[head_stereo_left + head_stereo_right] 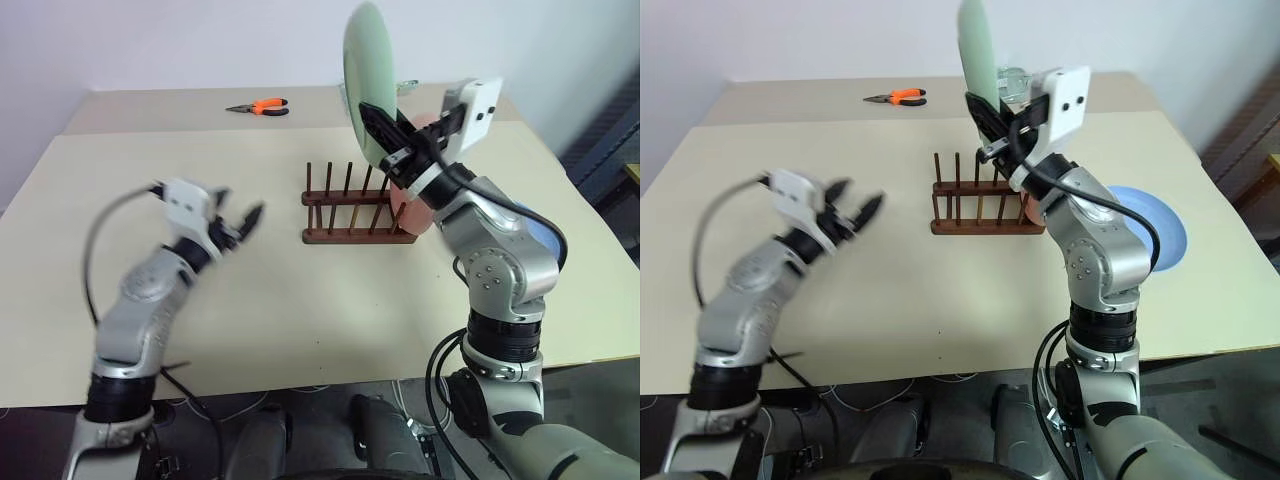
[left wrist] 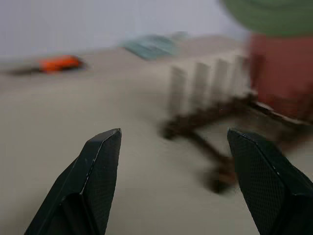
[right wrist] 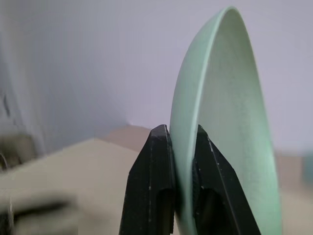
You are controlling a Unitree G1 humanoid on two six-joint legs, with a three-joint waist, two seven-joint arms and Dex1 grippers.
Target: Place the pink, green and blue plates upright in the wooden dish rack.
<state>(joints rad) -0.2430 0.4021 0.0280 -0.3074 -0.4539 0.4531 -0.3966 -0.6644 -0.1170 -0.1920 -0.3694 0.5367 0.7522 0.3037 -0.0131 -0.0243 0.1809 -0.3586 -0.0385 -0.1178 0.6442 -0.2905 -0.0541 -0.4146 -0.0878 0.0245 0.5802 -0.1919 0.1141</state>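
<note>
My right gripper is shut on the lower rim of the pale green plate and holds it upright, edge-on, above the right end of the wooden dish rack. In the right wrist view both fingers pinch that rim. The pink plate stands upright at the rack's right end, partly behind my right hand. The blue plate lies flat on the table, right of the rack and behind my right arm. My left gripper hovers open and empty over the table, left of the rack.
Orange-handled pliers lie on the far table, behind and left of the rack. The beige table stretches bare between my arms toward its front edge. A white wall closes off the back.
</note>
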